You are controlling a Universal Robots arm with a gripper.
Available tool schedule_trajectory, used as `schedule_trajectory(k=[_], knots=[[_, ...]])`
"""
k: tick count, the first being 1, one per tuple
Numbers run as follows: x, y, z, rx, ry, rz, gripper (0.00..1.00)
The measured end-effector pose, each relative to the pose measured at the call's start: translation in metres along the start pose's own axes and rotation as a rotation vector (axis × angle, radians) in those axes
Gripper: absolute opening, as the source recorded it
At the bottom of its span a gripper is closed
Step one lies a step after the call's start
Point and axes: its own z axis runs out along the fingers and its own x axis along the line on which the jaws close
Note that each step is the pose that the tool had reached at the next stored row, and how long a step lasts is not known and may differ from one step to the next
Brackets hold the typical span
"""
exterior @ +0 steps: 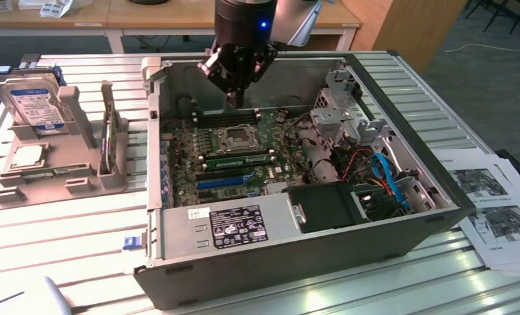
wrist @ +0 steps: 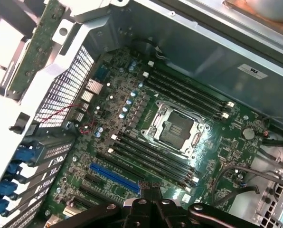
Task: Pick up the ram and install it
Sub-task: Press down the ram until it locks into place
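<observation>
The ram (exterior: pixel 113 146) is a thin green stick standing on edge in a grey holder (exterior: pixel 50 177), at the exterior view's left of the open computer case (exterior: pixel 269 236). In the wrist view the ram (wrist: pixel 34 54) lies beyond the case's perforated rear wall. My gripper (exterior: pixel 234 98) hangs over the back part of the motherboard (exterior: pixel 234 164), near the far memory slots and the processor socket (exterior: pixel 236 136). Its dark fingers are shut with nothing seen between them. In the wrist view, the gripper (wrist: pixel 150 187) sits above the black memory slots (wrist: pixel 151 159) beside the blue expansion slot (wrist: pixel 114 178).
The holder also carries a hard drive (exterior: pixel 37 105) and a processor (exterior: pixel 28 156). The case walls, a drive cage (exterior: pixel 343 111) and a grey power supply with cables (exterior: pixel 365 190) hem in the motherboard. Printed sheets (exterior: pixel 492 210) lie at the exterior view's right.
</observation>
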Motion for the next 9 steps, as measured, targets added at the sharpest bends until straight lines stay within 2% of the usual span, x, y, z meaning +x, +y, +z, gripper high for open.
schedule_trajectory(k=[9], knots=[[0.0, 0.0, 0.0, -0.0113, -0.0114, 0.11, 0.1]])
